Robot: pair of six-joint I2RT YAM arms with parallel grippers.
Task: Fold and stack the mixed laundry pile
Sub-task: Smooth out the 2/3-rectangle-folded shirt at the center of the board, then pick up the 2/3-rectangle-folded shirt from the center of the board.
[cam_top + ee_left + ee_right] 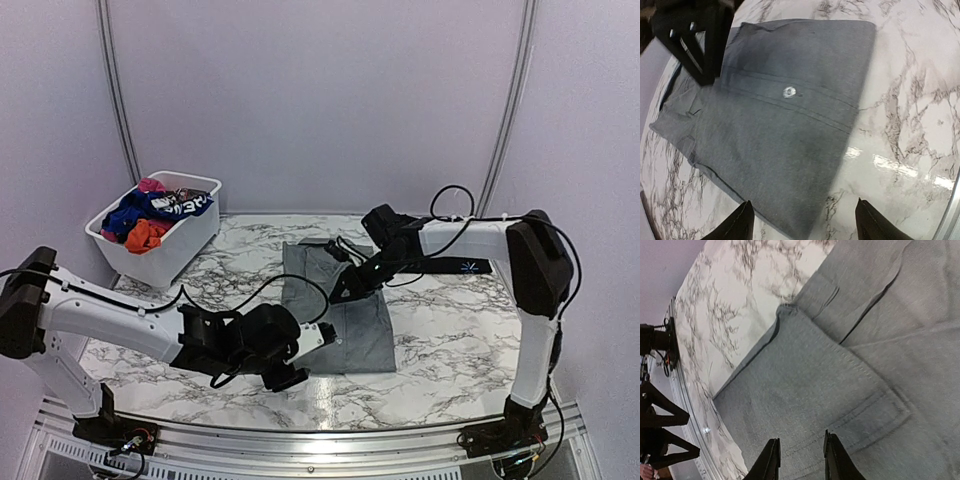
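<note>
Closest to the lens, the left arm (110, 320) reaches from its base at the near left corner of the white marbled tabletop (450, 350) toward the middle of the near edge. The right arm (530, 270) rises from the near right corner and bends back across to the tabletop's middle.

Between them lies the grey shirt (345, 320), folded into a long flat rectangle. It runs from the middle of the tabletop toward the near edge. It is one of two pieces of the laundry laid out on the marble.

The white plastic basket (165, 260) stands at the far left corner, well apart from the shirt. It holds the rest of the laundry pile (150, 215), heaped and unfolded: a blue piece (128, 212), an orange-red piece (145, 236), a dark piece with white lettering (188, 204) and a pink piece (151, 185) at the back rim.

The left claw (807, 227) hangs over the shirt's near corner. Its two black fingertips (742, 222) stand wide apart, with the corner of the cloth and bare marble showing between them, and they grip nothing.

The right claw (801, 460) is low over the middle of the shirt, beside a stitched seam. Its jaws stand narrowly apart, and the cloth seen in the gap lies flat. Whether the tips touch the fabric I cannot tell.

One small pale button (789, 92) sits on the shirt's stitched placket in the left wrist view.
</note>
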